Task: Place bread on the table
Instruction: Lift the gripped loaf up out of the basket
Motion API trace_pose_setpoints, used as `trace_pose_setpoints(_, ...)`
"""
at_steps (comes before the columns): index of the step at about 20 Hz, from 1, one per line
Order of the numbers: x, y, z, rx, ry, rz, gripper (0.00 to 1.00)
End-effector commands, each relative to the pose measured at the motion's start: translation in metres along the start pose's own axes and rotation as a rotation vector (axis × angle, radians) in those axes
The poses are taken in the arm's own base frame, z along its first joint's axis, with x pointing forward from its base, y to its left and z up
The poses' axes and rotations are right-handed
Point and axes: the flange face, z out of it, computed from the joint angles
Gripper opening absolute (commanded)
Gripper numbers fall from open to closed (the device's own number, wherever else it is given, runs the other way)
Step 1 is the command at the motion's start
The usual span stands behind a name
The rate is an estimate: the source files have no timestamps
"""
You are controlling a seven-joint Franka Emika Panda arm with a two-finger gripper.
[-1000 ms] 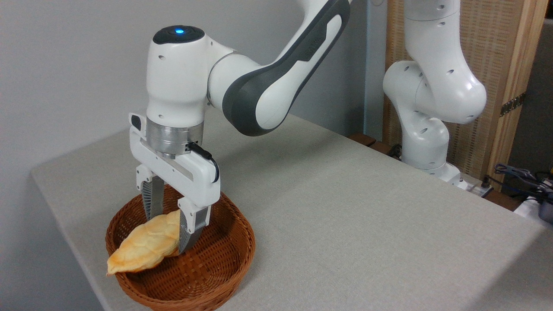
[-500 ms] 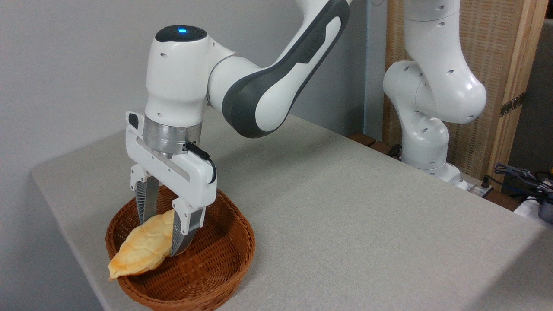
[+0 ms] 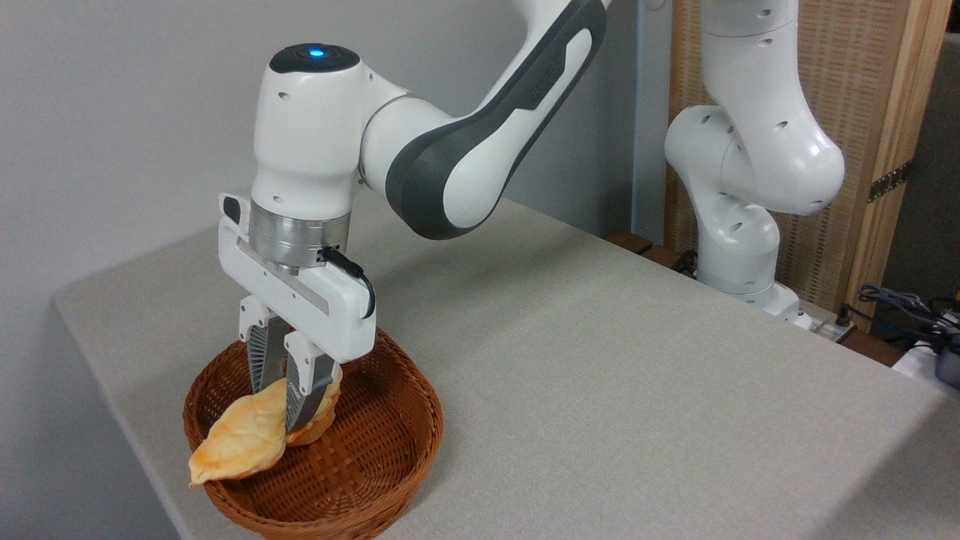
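Note:
The bread (image 3: 240,441), a long pale golden pastry with browned edges, lies in a brown wicker basket (image 3: 375,465), its pointed end resting over the left rim. My gripper (image 3: 281,409) reaches down at a slight tilt into the basket and is shut on the bread's upper end, the two ribbed fingers (image 3: 300,386) pinching it from either side. The bread bulges out on both sides of the fingers. The table (image 3: 600,390), covered in light grey-beige cloth, stretches away to the right of the basket.
The basket stands near the table's front left corner, close to the edge. A second white robot arm rises at the far right side of the table. Cables (image 3: 900,307) lie beyond the right edge. A grey wall runs behind.
The fingers have closed inward onto the bread's upper end, squeezing it narrower. The gripper itself has barely moved; the bread stays in the basket.

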Motion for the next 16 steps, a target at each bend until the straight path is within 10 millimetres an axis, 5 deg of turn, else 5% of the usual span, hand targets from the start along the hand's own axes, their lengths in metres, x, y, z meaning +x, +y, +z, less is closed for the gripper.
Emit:
trace_pose_setpoints(1,0.001,-0.002,-0.003,0.004,0.024,0.010,0.30)
trace_pose_setpoints(8,0.002,-0.002,-0.014,0.007,0.032,0.007,0.29)
trace_pose_setpoints(16,-0.009,0.012,-0.095,-0.033,-0.010,0.015,0.31)
